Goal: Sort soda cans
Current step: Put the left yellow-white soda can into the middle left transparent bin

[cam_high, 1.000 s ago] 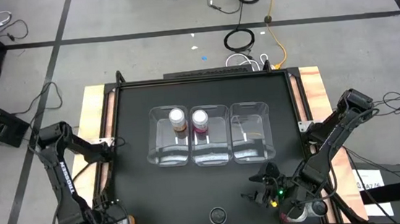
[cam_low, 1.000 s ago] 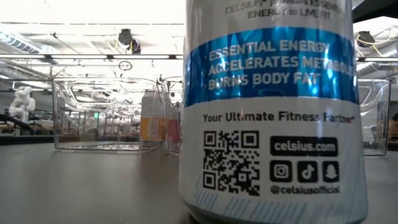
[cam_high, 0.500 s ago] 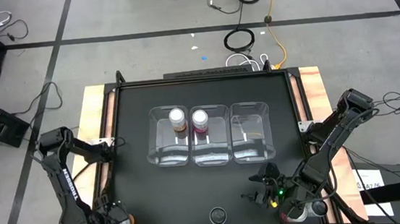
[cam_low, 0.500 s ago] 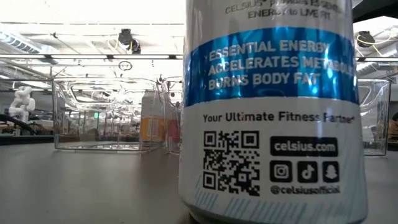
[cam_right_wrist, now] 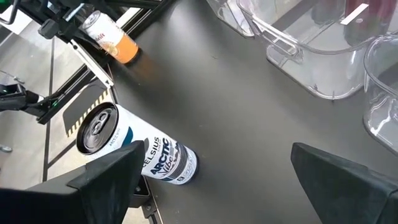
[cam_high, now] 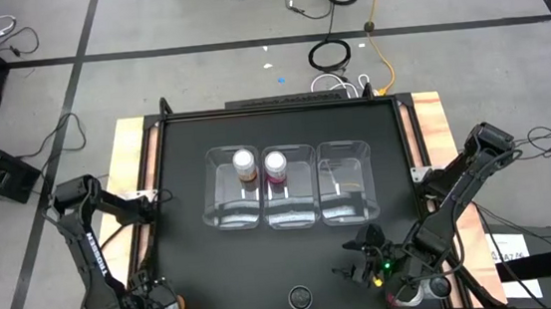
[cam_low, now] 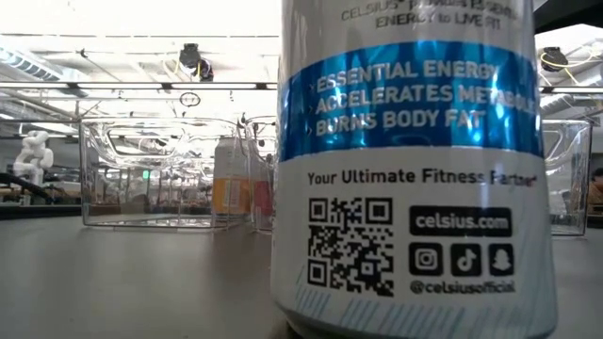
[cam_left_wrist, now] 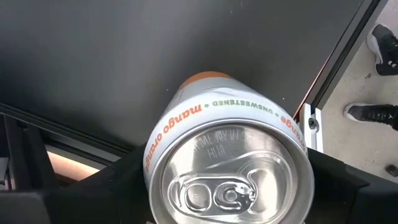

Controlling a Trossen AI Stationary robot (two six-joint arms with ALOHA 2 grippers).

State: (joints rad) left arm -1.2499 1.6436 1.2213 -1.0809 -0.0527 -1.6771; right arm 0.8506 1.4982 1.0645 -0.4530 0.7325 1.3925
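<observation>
My left gripper [cam_high: 164,307] is at the table's near left corner, shut on an orange can [cam_left_wrist: 227,155] whose silvery top faces the left wrist camera. My right gripper [cam_high: 358,257] is open near the table's near edge, right of centre, touching nothing. A silver and blue can [cam_high: 299,297] stands on its base by the near edge, a little to the left of the right gripper. It also shows in the right wrist view [cam_right_wrist: 140,149] and fills the low view [cam_low: 415,169]. One orange can [cam_high: 243,161] stands in the left bin and one pink can [cam_high: 275,161] in the middle bin. My left gripper pinches the orange can's upper body just below the rim [cam_left_wrist: 163,134], with one finger [cam_left_wrist: 118,183] on each side. The right wrist view shows the can [cam_right_wrist: 113,36] upright. Its base [cam_right_wrist: 130,56] touches the table.
Three clear plastic bins [cam_high: 346,183] stand in a row at the table's centre, and the right one holds no can. The black tabletop has a raised frame and wooden side strips [cam_high: 127,167]. Cables lie on the floor beyond the far edge.
My left arm's elbow has shifted slightly toward the table's near left corner, and the gripper stays shut on the orange can. The other cans, the bins and my right arm have kept still.
</observation>
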